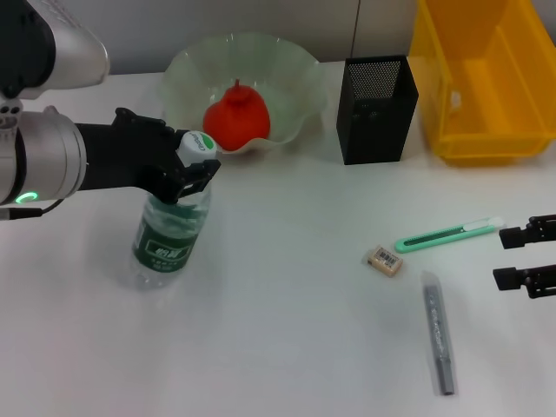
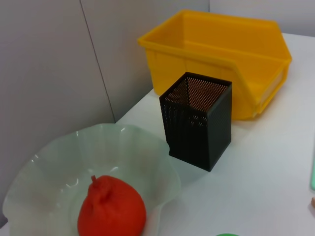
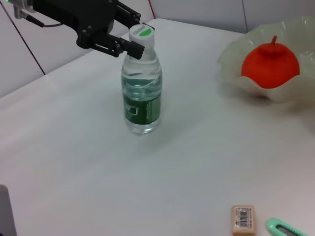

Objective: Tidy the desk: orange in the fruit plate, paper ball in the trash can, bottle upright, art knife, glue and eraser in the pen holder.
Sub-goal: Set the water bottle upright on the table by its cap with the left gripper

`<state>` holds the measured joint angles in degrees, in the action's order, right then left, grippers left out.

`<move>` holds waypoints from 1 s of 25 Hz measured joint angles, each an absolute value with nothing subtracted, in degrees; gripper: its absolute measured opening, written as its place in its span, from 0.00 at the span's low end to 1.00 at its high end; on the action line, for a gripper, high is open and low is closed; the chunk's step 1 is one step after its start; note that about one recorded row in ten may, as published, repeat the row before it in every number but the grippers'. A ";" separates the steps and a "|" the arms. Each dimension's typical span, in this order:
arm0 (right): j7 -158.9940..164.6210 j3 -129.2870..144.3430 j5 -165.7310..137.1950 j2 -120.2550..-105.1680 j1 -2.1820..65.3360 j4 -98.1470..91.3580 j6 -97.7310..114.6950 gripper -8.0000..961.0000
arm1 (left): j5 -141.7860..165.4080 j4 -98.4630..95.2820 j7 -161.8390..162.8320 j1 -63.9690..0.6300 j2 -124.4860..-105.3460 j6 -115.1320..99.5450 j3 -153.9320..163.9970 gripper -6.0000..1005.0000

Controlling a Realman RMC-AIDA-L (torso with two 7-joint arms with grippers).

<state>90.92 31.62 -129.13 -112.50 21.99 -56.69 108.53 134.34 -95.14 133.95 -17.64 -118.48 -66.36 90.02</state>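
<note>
Glue stick (image 1: 439,334) lying lengthwise away from robot, bottle (image 1: 169,228) upright, left gripper (image 1: 193,169) jaws clamping its neck, right gripper (image 1: 521,256) jaws apart

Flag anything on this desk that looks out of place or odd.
Three items lie loose on the white desk rather than in the black mesh pen holder: the green art knife, the tan eraser and the grey glue stick. The clear plastic bottle stands upright, the left end effector around its neck.
</note>
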 joint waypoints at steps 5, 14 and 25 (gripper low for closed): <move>90.92 31.48 -129.32 -112.83 21.88 -56.75 108.54 0.76 | 134.29 -98.25 133.97 -16.74 -118.47 -67.58 89.74 0.44; 90.92 31.36 -129.37 -112.94 21.80 -56.78 108.54 0.76 | 134.41 -99.69 133.93 -16.14 -118.48 -67.81 89.64 0.44; 90.92 31.37 -129.38 -113.02 21.95 -56.78 108.54 0.76 | 134.70 -99.71 133.55 -15.84 -118.47 -67.80 88.83 0.44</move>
